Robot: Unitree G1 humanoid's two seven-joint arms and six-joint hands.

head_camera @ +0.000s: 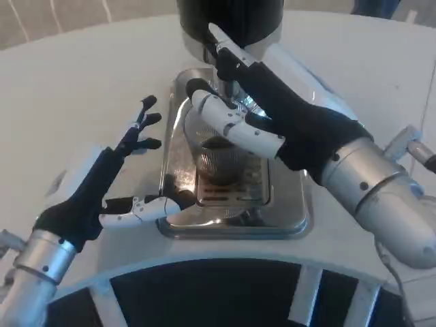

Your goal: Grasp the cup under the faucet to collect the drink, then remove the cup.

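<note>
Cup (219,158) stands on the drip tray (286,211) under your right hand (300,122), whose fingers (235,122) are open above it. Your left hand (119,180) is moving beside the tray's left edge, fingers apart.

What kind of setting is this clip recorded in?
Probably a drink-dispenser station set up on a white table: a clear cup stands on a shiny metal drip tray below a dark dispenser body. The right hand reaches over the cup; the left hand is moving beside the tray.

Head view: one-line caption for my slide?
Right hand open above the cup on the metal drip tray under the dispenser; left hand open beside it.
</note>
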